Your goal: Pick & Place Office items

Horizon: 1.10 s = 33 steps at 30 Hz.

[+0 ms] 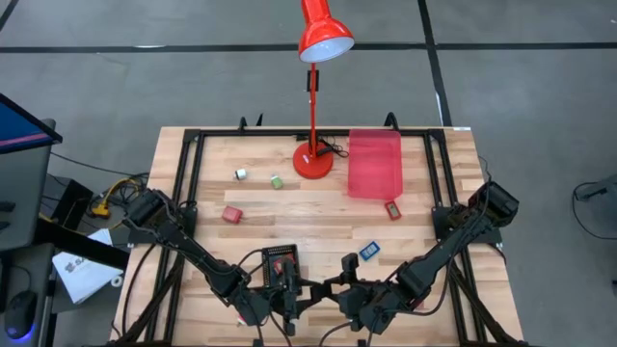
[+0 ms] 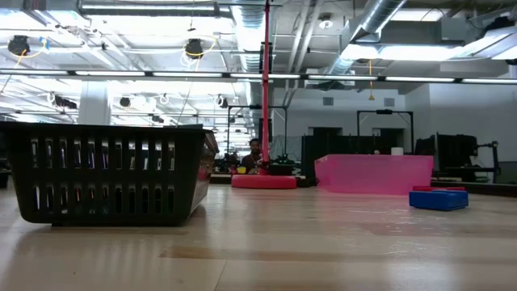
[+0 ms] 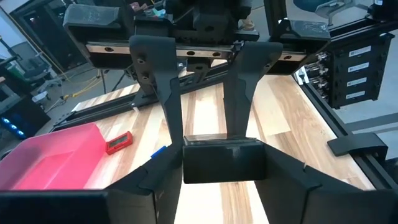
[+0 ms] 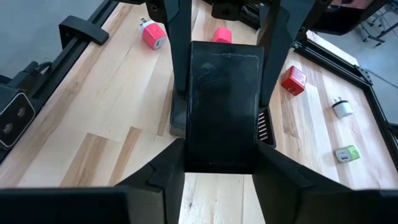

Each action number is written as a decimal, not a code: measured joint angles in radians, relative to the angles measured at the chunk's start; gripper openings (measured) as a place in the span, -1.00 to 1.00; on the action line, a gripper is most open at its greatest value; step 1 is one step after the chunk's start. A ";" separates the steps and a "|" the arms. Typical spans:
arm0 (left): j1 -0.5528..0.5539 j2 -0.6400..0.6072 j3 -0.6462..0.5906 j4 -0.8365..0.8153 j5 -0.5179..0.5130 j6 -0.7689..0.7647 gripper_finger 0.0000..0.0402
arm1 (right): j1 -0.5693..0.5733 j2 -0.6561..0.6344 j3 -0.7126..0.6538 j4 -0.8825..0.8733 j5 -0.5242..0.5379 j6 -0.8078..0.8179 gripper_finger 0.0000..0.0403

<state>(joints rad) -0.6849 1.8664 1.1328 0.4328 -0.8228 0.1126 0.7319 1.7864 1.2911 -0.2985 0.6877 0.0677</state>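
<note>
A flat black rectangular piece (image 4: 224,106) hangs above the table's near edge, between my two grippers, which meet tip to tip. My left gripper (image 1: 301,289) comes from the left and my right gripper (image 1: 342,284) from the right; both are shut on it. On the table lie a red block (image 1: 231,214), a white piece (image 1: 240,174), a green piece (image 1: 277,181), a red piece (image 1: 393,209) and a blue piece (image 1: 369,251). Neither gripper shows in the low view. My left gripper pinches the black piece's end (image 3: 222,158) by its two long edges between its two fingers (image 3: 149,180). It comes nearly level from the table's left, along the piece, which is clear of the table. My right gripper pinches the other end (image 4: 221,155) by the same two long edges between its fingers (image 4: 280,174). It slants down from the table's right, along the piece, whose broad face is turned up.
A black slatted basket (image 1: 281,261) stands just beyond the grippers, to the left of the piece. A translucent red tray (image 1: 374,162) and the red desk lamp's base (image 1: 313,159) stand at the far middle. Black frame rails (image 1: 183,183) run along the table's sides.
</note>
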 joint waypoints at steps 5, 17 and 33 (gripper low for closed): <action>-0.002 0.000 0.000 -0.004 -0.029 0.007 -0.24 | 0.005 0.000 0.000 0.000 0.013 0.005 -0.08; -0.006 -0.085 0.000 -0.219 -0.214 -0.045 -0.22 | 0.079 0.001 0.001 -0.126 0.103 0.165 0.17; -0.016 -0.299 -0.272 -0.522 -0.085 -0.593 -0.22 | 0.300 -0.001 0.003 -0.399 0.292 0.711 0.16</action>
<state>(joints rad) -0.7013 1.5678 0.8612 -0.0896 -0.9075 -0.4804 1.0322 1.7855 1.2940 -0.6970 0.9801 0.7790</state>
